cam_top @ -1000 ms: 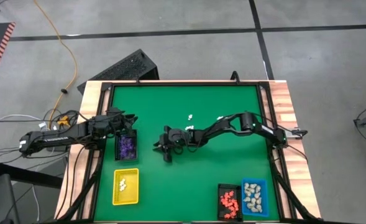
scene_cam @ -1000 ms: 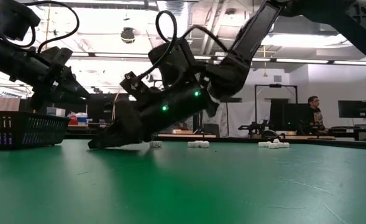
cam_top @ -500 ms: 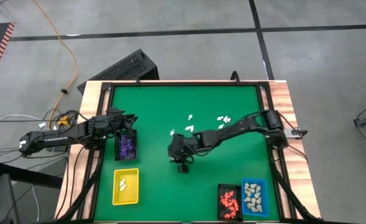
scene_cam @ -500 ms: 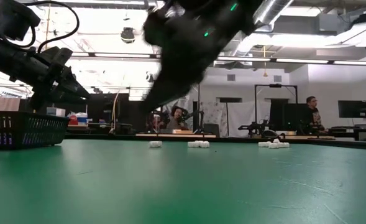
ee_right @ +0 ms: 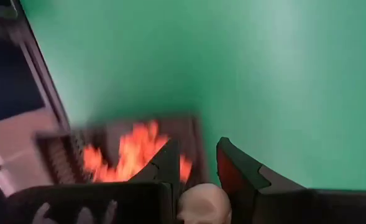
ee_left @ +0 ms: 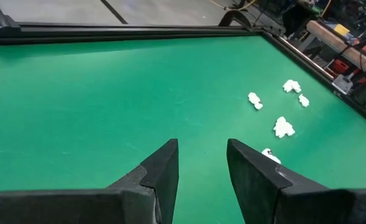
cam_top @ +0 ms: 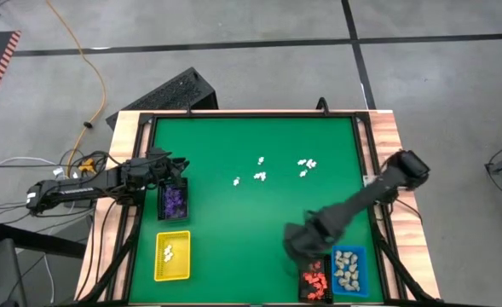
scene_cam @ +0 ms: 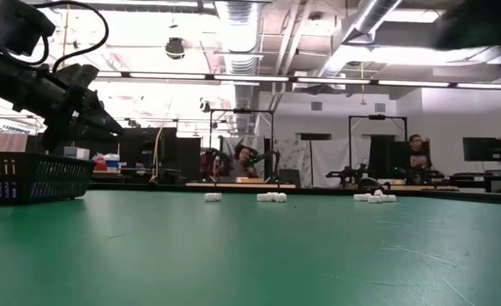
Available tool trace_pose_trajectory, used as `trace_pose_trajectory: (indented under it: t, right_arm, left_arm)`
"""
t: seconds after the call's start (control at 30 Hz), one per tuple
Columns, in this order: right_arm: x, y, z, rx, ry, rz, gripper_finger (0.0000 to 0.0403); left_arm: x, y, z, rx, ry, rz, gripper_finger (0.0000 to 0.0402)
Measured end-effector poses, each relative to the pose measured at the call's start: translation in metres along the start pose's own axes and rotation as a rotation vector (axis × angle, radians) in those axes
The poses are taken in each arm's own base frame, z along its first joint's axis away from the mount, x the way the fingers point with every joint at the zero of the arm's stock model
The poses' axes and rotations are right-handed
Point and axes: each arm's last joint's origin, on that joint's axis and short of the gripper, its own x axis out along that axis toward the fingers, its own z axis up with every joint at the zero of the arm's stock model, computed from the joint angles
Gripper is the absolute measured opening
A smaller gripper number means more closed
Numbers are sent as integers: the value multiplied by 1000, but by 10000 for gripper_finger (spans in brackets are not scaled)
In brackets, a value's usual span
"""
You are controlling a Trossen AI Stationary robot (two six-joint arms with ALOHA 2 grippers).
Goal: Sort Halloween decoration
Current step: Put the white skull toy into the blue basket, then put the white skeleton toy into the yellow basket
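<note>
Four trays [cam_top: 171, 256] hold colour-sorted figurines [cam_top: 314, 277].

bright even overhead light, ceiling glare, right wrist view motion-blurred

Loose figurines [cam_top: 260, 176] lie mid-worktop [cam_top: 233, 230]; two trays [cam_top: 172, 256] sit left, two [cam_top: 314, 275] right, right tool [cam_top: 298, 247] beside these.

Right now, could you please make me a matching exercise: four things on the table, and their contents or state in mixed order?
Things:
1. yellow tray
2. left black tray
3. blue tray
4. right claw

Contents or state:
a. purple figurines
b. holds a cream figurine
c. white figurines
d. beige figurines

Pairs: 1-c, 2-a, 3-d, 4-b
</note>
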Motion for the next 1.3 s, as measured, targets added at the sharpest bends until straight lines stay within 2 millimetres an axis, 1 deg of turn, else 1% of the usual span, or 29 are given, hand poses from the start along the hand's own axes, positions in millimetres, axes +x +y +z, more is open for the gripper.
trace_pose_trajectory:
  t: [0.17,0.3,0.43,0.57,0.67,0.8,1.03,1.07,1.13,1.3]
  right_arm:
    - [-5,25,-55,151,102,-78,101]
    - [-6,44,-90,233,119,-82,101]
    - [-7,55,-115,306,128,-87,101]
    - [-8,57,-128,348,110,-120,104]
    - [-9,54,-134,378,110,-165,113]
    - [-9,52,-134,397,111,-189,139]
    - [-9,50,-129,389,108,-193,196]
    - [-9,49,-127,388,84,-203,202]
    - [-9,44,-122,383,-42,-245,209]
    - [-16,24,-95,329,-526,-435,207]
  left_arm:
    - [0,0,0,-2,-3,4,126]
    - [0,0,0,-16,-3,5,126]
    - [0,0,0,-31,-3,5,126]
    - [0,0,0,-44,-5,7,126]
    - [0,0,0,-43,-5,8,126]
    - [0,0,0,-43,-6,8,126]
    - [0,0,0,-43,-6,9,126]
    - [0,0,0,-43,-6,9,126]
    - [0,0,0,-43,-6,9,126]
    - [0,0,0,-43,-6,9,126]
